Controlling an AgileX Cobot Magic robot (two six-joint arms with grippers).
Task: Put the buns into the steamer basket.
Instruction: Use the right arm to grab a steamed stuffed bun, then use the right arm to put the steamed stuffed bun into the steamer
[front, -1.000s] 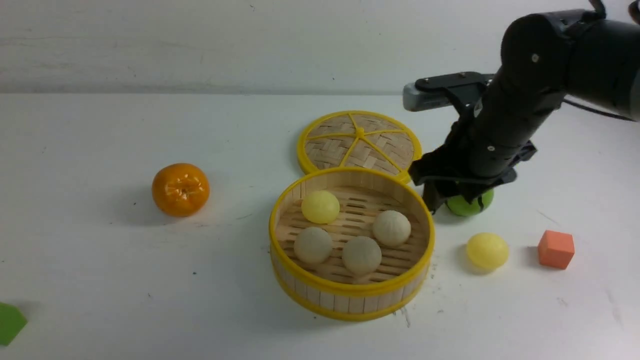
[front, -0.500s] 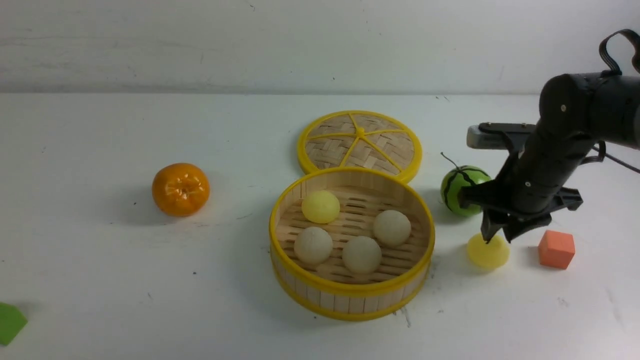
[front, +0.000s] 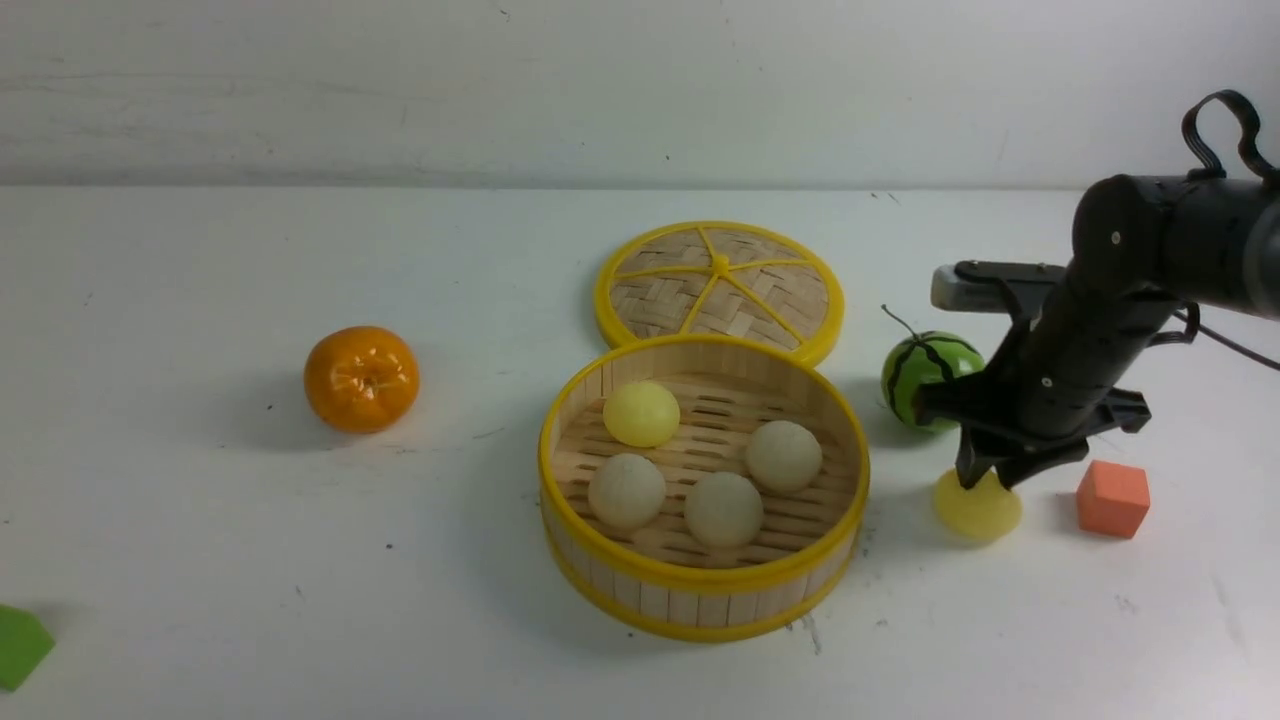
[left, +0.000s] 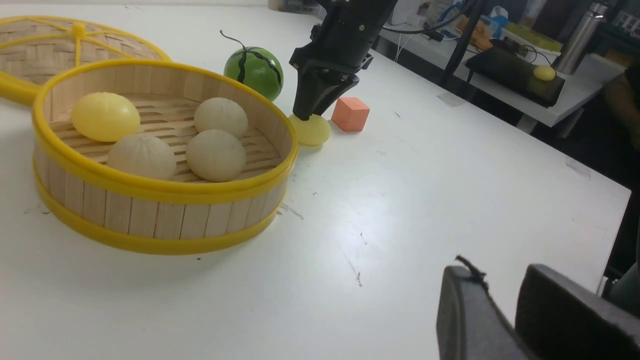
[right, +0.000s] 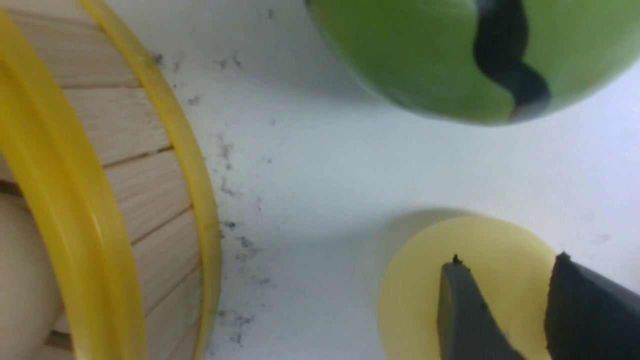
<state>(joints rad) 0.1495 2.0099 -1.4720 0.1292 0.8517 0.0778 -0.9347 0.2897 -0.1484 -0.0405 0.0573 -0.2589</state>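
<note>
The steamer basket stands mid-table and holds one pale yellow bun and three beige pleated buns. The last pale yellow bun rests on the table to the right of the basket. My right gripper points down onto its top, jaws narrowed and about to close on it; the bun shows between the fingers. My left gripper is part open and empty, low over the bare table in front of the basket.
The green striped watermelon ball sits just behind the right gripper. An orange cube lies right of the bun. The woven lid lies behind the basket. A tangerine is at the left, a green block at the front left.
My right arm swung from beside the basket's rim rightwards and down onto the loose yellow bun, uncovering the watermelon ball. Its jaws narrowed on the bun's top. The basket's buns have not moved.
</note>
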